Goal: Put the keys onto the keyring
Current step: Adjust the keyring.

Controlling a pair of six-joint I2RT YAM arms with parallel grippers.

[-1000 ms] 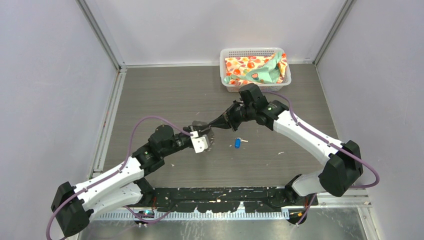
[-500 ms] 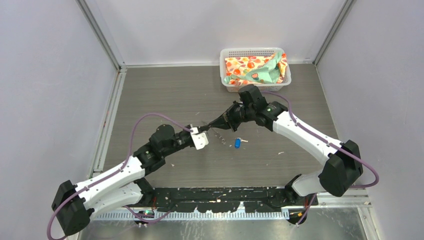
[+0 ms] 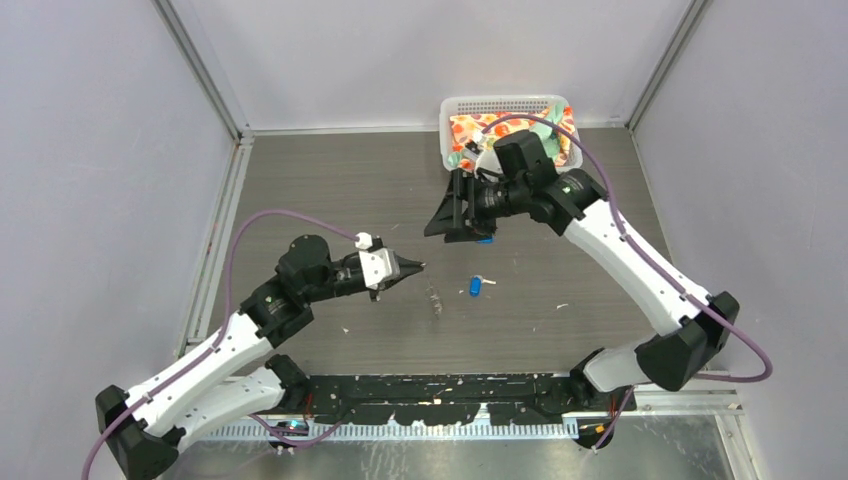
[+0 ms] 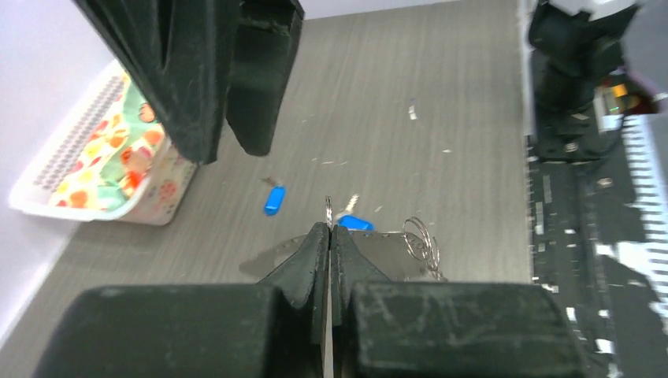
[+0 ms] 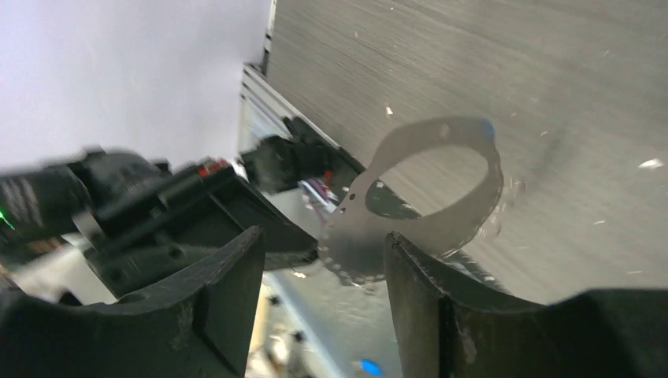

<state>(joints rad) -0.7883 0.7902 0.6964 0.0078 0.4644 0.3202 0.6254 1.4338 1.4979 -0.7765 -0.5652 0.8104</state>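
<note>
The grey wood-grain table (image 3: 330, 190) carries a white basket (image 3: 500, 101) at its far edge, just right of centre. Near the middle lie a blue-headed key (image 3: 475, 286) and a second key (image 4: 273, 200) well apart from it towards the basket; a small tangle of wire rings (image 3: 435, 300) hangs from the left gripper. Pale flecks (image 3: 562, 306) dot the surface.

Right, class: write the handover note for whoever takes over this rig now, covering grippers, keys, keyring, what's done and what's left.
Left gripper: shut, well above the table; it holds the keyring.
Right gripper: open, raised.
Keyring: hanging from the left gripper's tip.
One key lies just right of it; the other key under the right gripper.
Done: no key threaded.
Left: regrasp the ring, thread both.
</note>
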